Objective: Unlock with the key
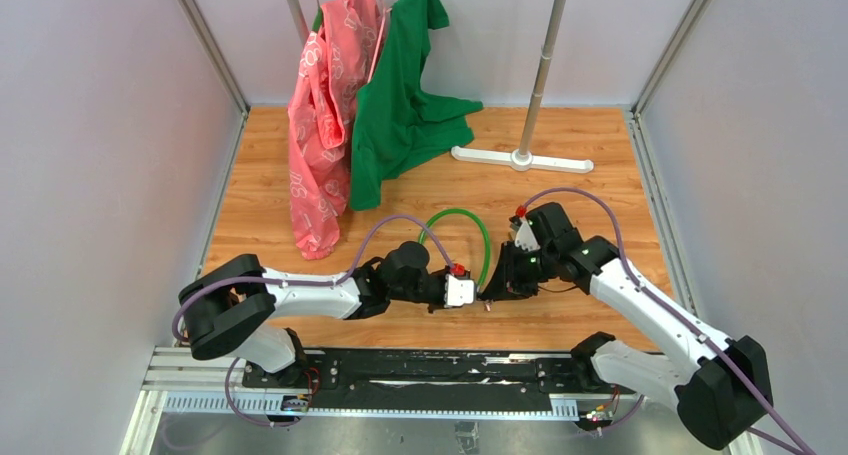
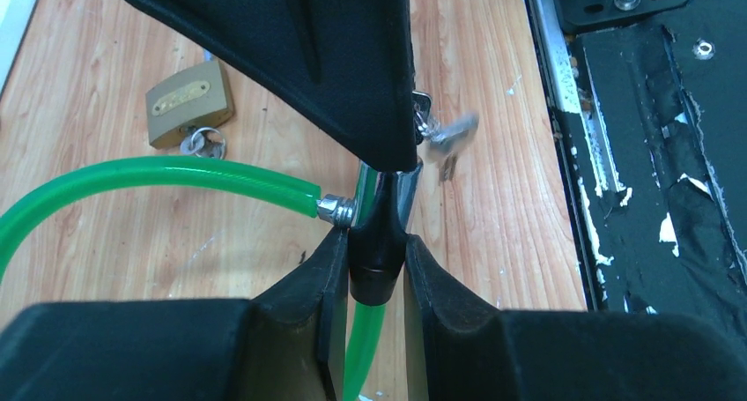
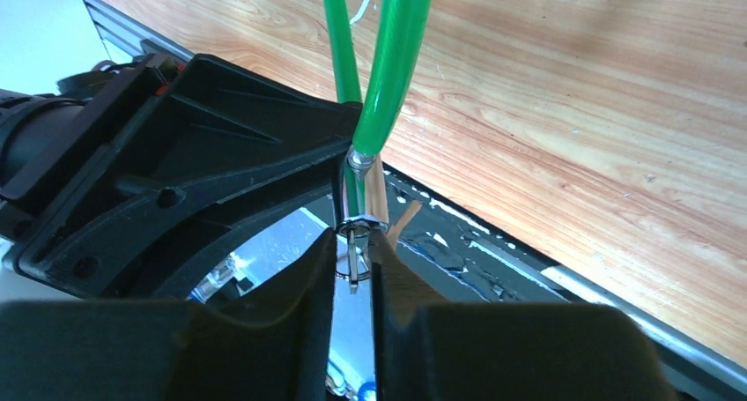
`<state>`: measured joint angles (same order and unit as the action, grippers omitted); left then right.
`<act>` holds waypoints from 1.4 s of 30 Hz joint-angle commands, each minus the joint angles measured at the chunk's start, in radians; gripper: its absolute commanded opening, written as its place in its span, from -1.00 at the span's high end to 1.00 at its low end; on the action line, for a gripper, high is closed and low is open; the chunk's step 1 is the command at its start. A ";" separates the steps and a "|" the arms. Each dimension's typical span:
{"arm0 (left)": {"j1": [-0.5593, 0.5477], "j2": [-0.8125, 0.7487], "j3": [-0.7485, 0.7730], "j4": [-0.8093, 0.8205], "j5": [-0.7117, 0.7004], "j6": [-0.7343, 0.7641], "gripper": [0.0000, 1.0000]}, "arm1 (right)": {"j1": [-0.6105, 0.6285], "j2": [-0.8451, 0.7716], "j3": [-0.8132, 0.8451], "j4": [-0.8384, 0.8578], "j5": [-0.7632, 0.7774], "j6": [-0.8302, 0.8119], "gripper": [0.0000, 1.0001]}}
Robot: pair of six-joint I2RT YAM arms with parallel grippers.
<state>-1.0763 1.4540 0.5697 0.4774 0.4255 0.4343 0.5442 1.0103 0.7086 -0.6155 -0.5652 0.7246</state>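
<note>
The green cable lock (image 1: 470, 220) loops over the wooden table. My left gripper (image 2: 374, 242) is shut on its black and chrome lock body (image 2: 380, 260), holding it off the table. In the right wrist view the small silvery key (image 3: 354, 258) sticks out of the chrome lock end (image 3: 366, 194), with a thin ring around it. My right gripper (image 3: 354, 247) stands around the key, its jaws slightly apart with a narrow gap on each side of the key. In the top view both grippers meet near the front edge, left (image 1: 455, 292) and right (image 1: 492, 293).
A brass padlock (image 2: 189, 101) with its own small bunch of keys (image 2: 203, 141) lies on the table right of the middle. A clothes rack base (image 1: 520, 158) stands at the back, with a pink garment (image 1: 325, 105) and a green garment (image 1: 400, 95) hanging. The black base rail (image 2: 652, 198) runs along the near edge.
</note>
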 commanded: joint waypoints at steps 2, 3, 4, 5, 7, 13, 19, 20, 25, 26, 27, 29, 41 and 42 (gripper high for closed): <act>-0.017 -0.031 0.043 0.120 0.021 -0.003 1.00 | 0.012 -0.038 0.010 -0.010 -0.009 -0.053 0.43; -0.017 -0.030 0.042 0.119 0.019 -0.003 1.00 | 0.011 -0.041 0.020 -0.021 -0.011 -0.066 0.39; -0.017 -0.031 0.043 0.120 0.018 -0.001 1.00 | 0.010 -0.044 0.032 -0.033 -0.012 -0.078 0.36; -0.017 -0.030 0.042 0.120 0.016 -0.001 1.00 | 0.011 -0.047 0.040 -0.042 -0.012 -0.086 0.35; -0.017 -0.028 0.041 0.119 0.013 0.000 1.00 | 0.011 -0.051 0.052 -0.058 -0.020 -0.100 0.33; -0.018 -0.023 0.041 0.120 0.012 0.001 1.00 | 0.011 -0.060 0.062 -0.073 -0.047 -0.113 0.26; -0.017 -0.017 0.042 0.120 0.012 0.000 1.00 | 0.010 -0.059 0.080 -0.083 -0.069 -0.132 0.18; -0.017 -0.017 0.043 0.120 0.012 0.000 1.00 | 0.010 -0.058 0.082 -0.086 -0.070 -0.137 0.17; -0.017 -0.012 0.046 0.119 0.012 0.000 1.00 | 0.011 -0.050 0.096 -0.102 -0.079 -0.153 0.12; -0.017 -0.011 0.047 0.120 0.012 0.001 1.00 | 0.011 -0.049 0.099 -0.104 -0.078 -0.153 0.12; -0.017 -0.011 0.046 0.120 0.012 0.001 1.00 | 0.012 -0.047 0.101 -0.103 -0.079 -0.155 0.12; -0.017 -0.011 0.045 0.120 0.012 0.000 1.00 | 0.010 -0.043 0.101 -0.104 -0.079 -0.154 0.14; -0.017 -0.011 0.045 0.120 0.012 -0.002 1.00 | 0.011 -0.026 0.086 -0.121 -0.046 -0.165 0.84; -0.017 -0.011 0.046 0.119 0.012 -0.002 1.00 | 0.011 -0.025 0.086 -0.122 -0.046 -0.165 0.92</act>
<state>-1.0824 1.4536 0.5838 0.5323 0.4278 0.4259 0.5442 0.9771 0.7773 -0.7116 -0.6090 0.5678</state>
